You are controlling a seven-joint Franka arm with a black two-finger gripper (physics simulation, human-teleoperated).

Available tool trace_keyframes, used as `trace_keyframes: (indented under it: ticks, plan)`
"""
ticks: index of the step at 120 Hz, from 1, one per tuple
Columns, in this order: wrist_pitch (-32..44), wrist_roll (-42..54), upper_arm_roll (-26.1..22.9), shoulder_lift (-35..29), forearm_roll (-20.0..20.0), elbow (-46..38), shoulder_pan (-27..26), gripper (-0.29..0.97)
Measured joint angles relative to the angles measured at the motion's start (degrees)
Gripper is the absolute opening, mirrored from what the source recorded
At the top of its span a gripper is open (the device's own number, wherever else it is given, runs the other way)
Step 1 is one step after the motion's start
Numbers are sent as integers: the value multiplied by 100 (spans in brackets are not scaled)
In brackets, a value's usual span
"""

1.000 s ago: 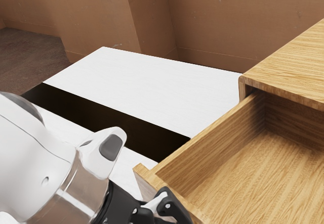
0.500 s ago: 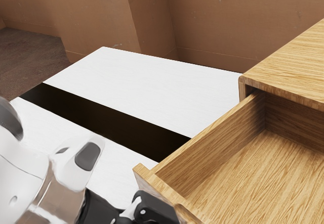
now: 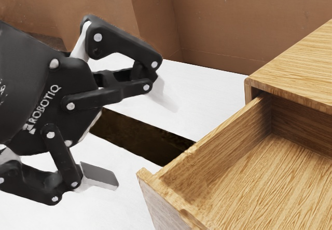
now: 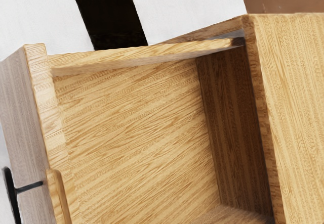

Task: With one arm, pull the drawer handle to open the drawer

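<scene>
So the gripper [image 3: 132,135] is spread wide with nothing between its fingers [image 3: 98,177], hanging off to the exterior view's left of the drawer [image 3: 249,178] and clear of its front corner. The drawer itself sits pulled well out of the wooden cabinet [image 3: 295,69], over the white table [image 3: 187,92] with that dark gap [image 3: 137,131] running across it. From the wrist view you're looking down into the drawer's wood interior, and the thin black handle [image 4: 11,196] pokes out from its front face, untouched.
</scene>
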Motion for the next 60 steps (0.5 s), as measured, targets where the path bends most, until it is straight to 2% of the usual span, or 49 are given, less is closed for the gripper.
trace_keyframes:
  ticks: [5,11,18,32,60]
  plan:
    - [-261,161,6,-21,-57,282,1111,67]
    - [-520,339,24,-21,-222,425,2197,68]
    - [-838,488,233,51,-488,453,2860,68]
    - [-1312,701,620,390,-816,39,3106,68]
    - [-1610,1032,721,780,-979,-698,3097,68]
